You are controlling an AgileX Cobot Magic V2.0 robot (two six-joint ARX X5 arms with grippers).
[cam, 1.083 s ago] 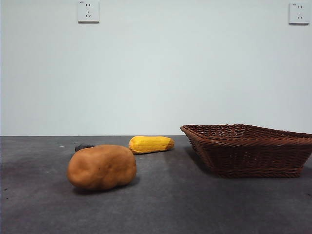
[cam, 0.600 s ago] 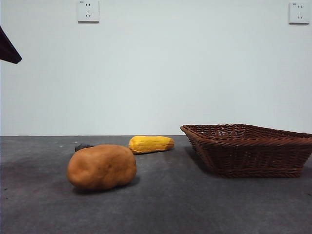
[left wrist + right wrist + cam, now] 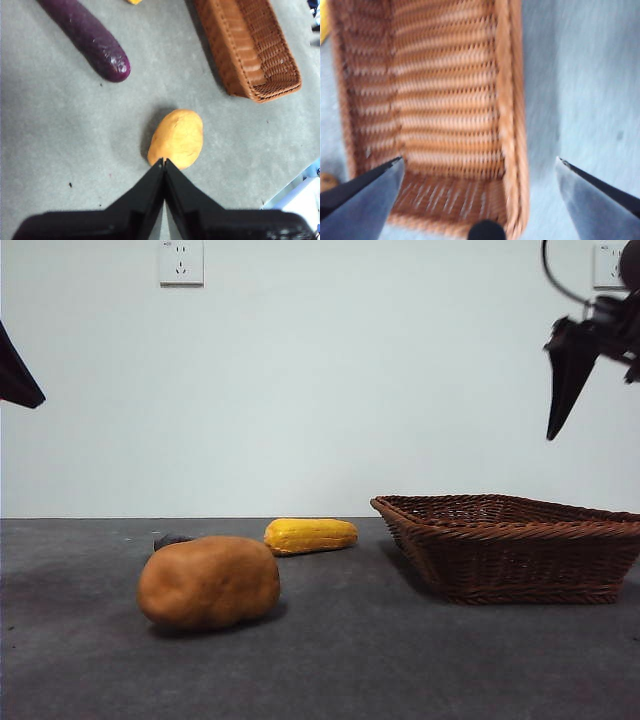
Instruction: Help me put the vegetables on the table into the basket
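Observation:
A big orange-brown potato [image 3: 208, 582] lies on the table [image 3: 340, 670], left of centre. Behind it are a yellow corn cob [image 3: 310, 536] and the dark end of a third vegetable [image 3: 172, 540]; the left wrist view shows this as a long dark purple piece [image 3: 87, 37]. At the right stands the brown wicker basket [image 3: 510, 545], with nothing in it. My left gripper [image 3: 164, 161] is shut and empty, hovering well above the table, to the left of the potato [image 3: 177, 137]. High above the basket [image 3: 445, 110], my right gripper [image 3: 480, 160] is open wide and holds nothing.
The left arm shows only as a black tip [image 3: 15, 370] at the front view's left edge. The right arm [image 3: 575, 360] hangs dark at the upper right. A white wall with two sockets closes the far side of the table.
The right arm has come into view at the upper right, above the basket. The black tip at the left edge appeared and has dropped a little. The vegetables and basket have not moved.

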